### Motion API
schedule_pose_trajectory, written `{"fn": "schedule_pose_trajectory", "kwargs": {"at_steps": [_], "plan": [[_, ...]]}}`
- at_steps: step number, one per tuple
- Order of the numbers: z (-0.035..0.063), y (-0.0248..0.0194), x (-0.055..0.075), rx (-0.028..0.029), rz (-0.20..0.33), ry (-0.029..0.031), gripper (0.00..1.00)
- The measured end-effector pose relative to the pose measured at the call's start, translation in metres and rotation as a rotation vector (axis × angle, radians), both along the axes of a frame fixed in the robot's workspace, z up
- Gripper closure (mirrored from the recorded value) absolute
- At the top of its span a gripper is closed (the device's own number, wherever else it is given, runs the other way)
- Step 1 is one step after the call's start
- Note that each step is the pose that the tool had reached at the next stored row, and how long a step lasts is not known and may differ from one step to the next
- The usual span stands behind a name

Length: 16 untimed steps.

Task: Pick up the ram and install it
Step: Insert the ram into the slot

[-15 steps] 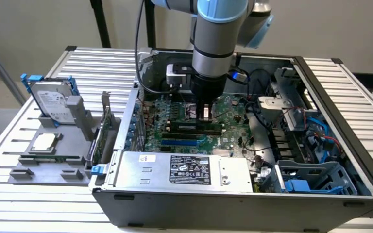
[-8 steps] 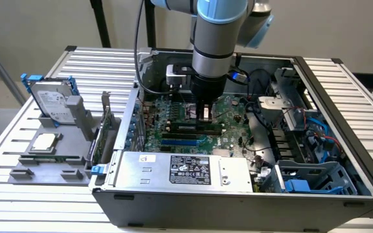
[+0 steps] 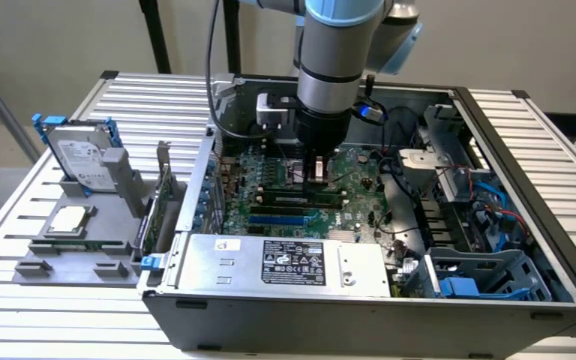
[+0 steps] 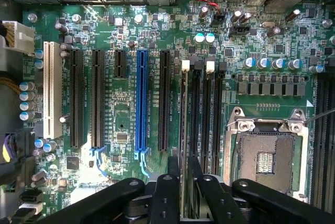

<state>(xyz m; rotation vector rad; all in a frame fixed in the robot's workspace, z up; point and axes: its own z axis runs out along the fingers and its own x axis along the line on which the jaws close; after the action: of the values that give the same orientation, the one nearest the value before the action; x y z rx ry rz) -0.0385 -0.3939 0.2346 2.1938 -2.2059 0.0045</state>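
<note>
The arm reaches straight down into the open computer case [image 3: 528, 247], which lies on its side on the slatted bench [image 3: 28, 330], and its gripper [image 3: 316, 174] hangs low over the motherboard [image 3: 268, 202], about the middle of the case. From the wrist camera the gripper [image 4: 184, 174] shows two black fingers [image 4: 173, 169] standing a little apart, and between them runs the thin top edge of the ram [image 4: 184, 130], seen end-on, sitting upright in one of the black memory slots [image 4: 201, 114] beside the empty processor socket [image 4: 266, 156]. The fingers flank the stick closely; whether they touch it I cannot tell. The white latch [image 4: 185, 66] at the far end of that slot is at the end of the stick. Further across the board stand the long expansion slots, one of them blue [image 4: 141, 101]. Near the bench's edge at the exterior view's left, a grey holder [image 3: 78, 247] carries a silver hard drive [image 3: 80, 159] in a blue frame, and a green card with a metal bracket [image 3: 165, 199] stands just beside the case wall.
</note>
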Motion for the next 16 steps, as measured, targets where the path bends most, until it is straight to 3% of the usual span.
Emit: {"fn": "schedule_pose_trajectory", "kwargs": {"at_steps": [3, 6, 16], "plan": [[0.0075, 0.0, -0.0012, -0.0001, 0.0, 0.0001, 0.78], [0.0104, 0.0, -0.0024, 0.0011, 0.0, -0.0001, 0.89], [0.0104, 0.0, -0.0025, 0.0013, 0.0, 0.0, 0.89]]}}
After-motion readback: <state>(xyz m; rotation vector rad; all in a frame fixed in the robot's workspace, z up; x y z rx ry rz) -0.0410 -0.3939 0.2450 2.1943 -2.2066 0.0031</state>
